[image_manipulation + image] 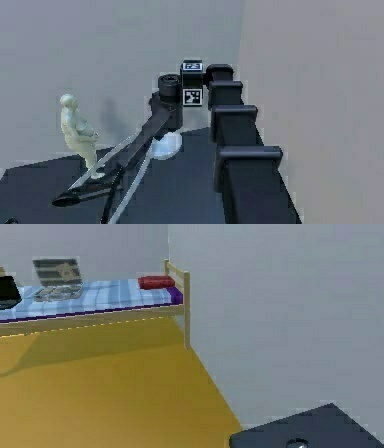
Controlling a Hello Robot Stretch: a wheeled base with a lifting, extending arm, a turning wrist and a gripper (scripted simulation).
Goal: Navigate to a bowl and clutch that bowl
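Hovering near a pale bowl (166, 147), the claw (112, 178) has an unclear hold

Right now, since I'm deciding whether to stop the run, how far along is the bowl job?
Reaching it looks done: the arm stretches over the dark table, where a pale bowl-like thing lies. In hand: the gripper is close by, near a pale statue; I cannot tell whether it holds anything. Left: a hold with the thing clear of the table.
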